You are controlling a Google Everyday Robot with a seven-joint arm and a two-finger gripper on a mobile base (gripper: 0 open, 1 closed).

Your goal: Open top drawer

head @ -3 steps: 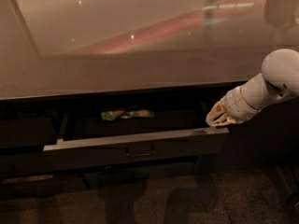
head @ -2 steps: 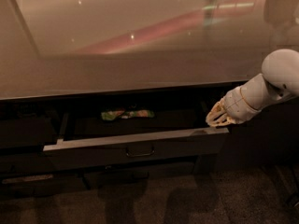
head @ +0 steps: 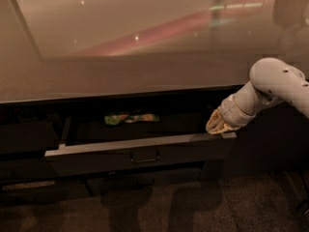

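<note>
The top drawer stands pulled out from under the counter, its long dark front carrying a small bar handle at the centre. A green packet lies inside it near the back. My gripper sits at the drawer's right end, resting on the top edge of the front, with the white arm reaching in from the right.
A glossy counter top spans the scene above the drawer. Dark cabinet fronts flank the drawer on the left and right. Speckled floor lies below.
</note>
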